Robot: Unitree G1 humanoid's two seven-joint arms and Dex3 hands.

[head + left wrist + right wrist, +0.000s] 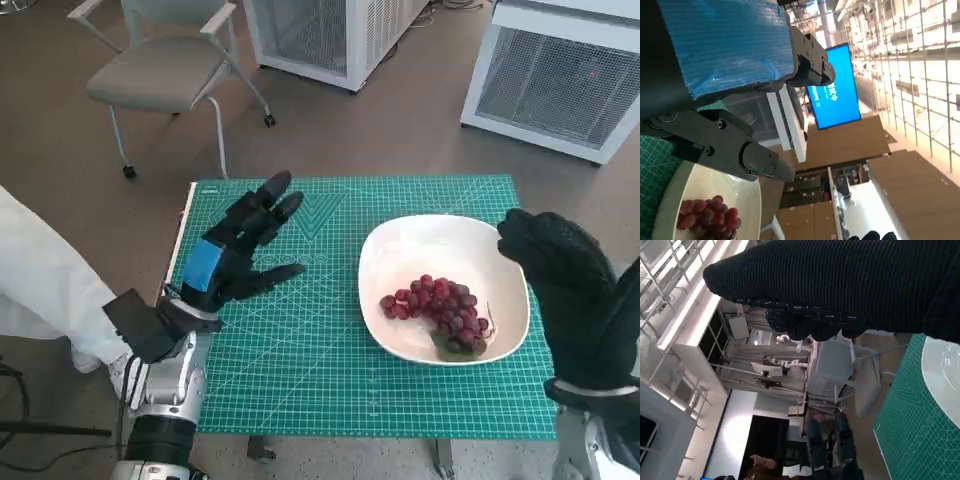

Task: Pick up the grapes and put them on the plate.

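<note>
Seeing grapes: we find the red grapes (438, 305) lying in the white plate (400, 250) near the green cutting mat's (300, 380) right edge.
Left hand: our left hand (237, 255) hovers spread, holding nothing.
Right hand: our right hand (560, 275) beside the plate, holding nothing; we cannot tell whether it is raised.

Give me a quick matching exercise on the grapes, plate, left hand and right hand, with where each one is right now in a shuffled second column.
Things:
1. grapes
2. plate
3. left hand
4. right hand

Places or states:
A. gloved, beside the plate's right rim, holding nothing
B. lying in a bunch on the plate
C. fingers spread, above the green mat to the left of the plate
D. resting on the mat's right half

Pairs: 1-B, 2-D, 3-C, 4-A
</note>
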